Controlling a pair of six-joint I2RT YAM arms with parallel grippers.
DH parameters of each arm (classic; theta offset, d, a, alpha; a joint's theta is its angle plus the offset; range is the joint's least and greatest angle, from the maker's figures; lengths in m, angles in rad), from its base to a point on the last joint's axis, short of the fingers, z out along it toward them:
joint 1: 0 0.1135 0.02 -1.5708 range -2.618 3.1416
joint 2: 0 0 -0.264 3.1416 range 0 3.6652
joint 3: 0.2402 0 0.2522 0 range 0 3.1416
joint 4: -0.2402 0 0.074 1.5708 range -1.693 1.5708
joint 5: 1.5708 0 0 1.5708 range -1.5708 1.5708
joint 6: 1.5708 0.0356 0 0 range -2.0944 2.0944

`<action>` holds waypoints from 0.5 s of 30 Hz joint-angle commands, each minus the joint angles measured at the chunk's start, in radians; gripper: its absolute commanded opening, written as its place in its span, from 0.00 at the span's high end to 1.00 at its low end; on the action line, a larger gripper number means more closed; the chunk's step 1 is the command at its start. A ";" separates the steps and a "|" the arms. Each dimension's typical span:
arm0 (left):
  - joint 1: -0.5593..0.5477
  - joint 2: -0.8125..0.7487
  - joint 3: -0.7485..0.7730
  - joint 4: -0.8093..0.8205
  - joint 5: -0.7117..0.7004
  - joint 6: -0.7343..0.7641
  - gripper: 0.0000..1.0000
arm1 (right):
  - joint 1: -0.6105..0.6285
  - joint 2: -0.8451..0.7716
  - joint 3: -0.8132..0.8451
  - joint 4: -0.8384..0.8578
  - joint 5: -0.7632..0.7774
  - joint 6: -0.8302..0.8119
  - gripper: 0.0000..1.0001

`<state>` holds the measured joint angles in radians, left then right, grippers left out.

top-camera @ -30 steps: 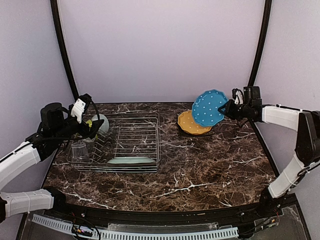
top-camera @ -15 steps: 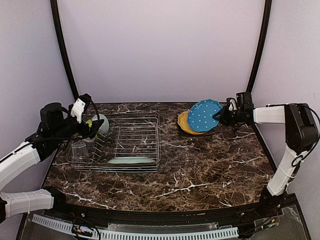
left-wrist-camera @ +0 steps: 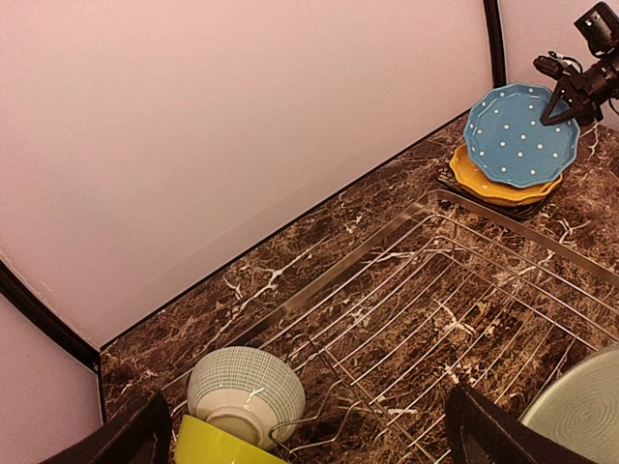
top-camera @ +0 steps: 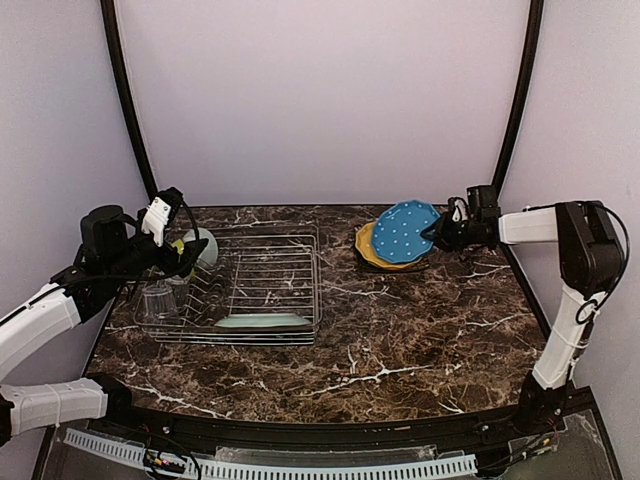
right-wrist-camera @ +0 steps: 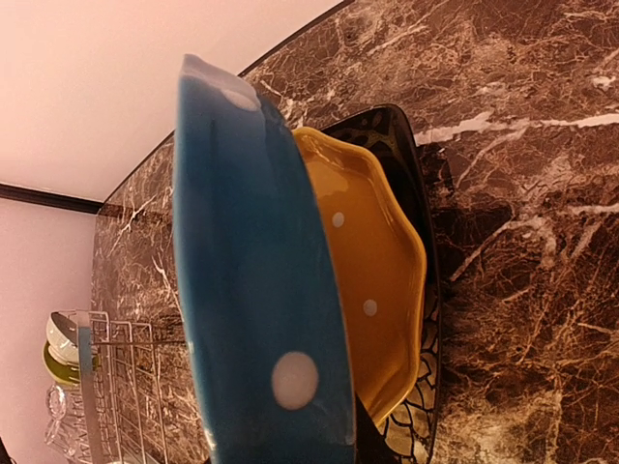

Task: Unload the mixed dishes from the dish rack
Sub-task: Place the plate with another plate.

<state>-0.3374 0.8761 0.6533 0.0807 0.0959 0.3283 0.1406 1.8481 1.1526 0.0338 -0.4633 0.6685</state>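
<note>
The silver wire dish rack point(top-camera: 262, 283) stands at the left. It holds a large pale-green flower plate point(top-camera: 262, 321) standing upright, a clear ribbed glass point(top-camera: 157, 301), a pale-green bowl point(left-wrist-camera: 245, 390) and a yellow-green bowl point(left-wrist-camera: 215, 445). My left gripper point(top-camera: 185, 257) hovers open over those bowls, with nothing between its fingers point(left-wrist-camera: 490, 430). At the back right my right gripper point(top-camera: 436, 232) is shut on the rim of the blue white-dotted plate point(top-camera: 403, 231). That plate is tilted low over the yellow dotted plate point(right-wrist-camera: 375, 280), which lies on the black square plate point(right-wrist-camera: 423, 290).
The purple back wall runs just behind the plate stack and the rack. A black frame post point(top-camera: 518, 90) rises beside my right arm. Brown marble table point(top-camera: 400, 340) stretches in front of the rack and the stack.
My right gripper has brought the blue plate down and turned it slightly over the yellow plate. The left arm has stayed still.
</note>
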 commanded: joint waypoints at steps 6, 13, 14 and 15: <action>0.006 -0.001 -0.008 0.011 0.009 -0.009 0.00 | -0.006 0.013 0.064 0.122 -0.041 -0.008 0.80; 0.006 0.006 -0.009 0.019 0.015 -0.012 0.00 | -0.006 0.004 0.076 0.089 -0.017 -0.042 0.70; 0.006 0.006 -0.009 0.019 0.017 -0.013 0.00 | -0.006 0.004 0.078 0.080 -0.011 -0.047 0.69; 0.006 0.005 -0.009 0.018 0.017 -0.012 0.00 | -0.006 0.002 0.080 0.074 -0.006 -0.052 0.68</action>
<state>-0.3374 0.8818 0.6533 0.0811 0.0967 0.3279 0.1406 1.8648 1.1896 0.0578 -0.4759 0.6533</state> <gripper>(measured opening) 0.996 0.308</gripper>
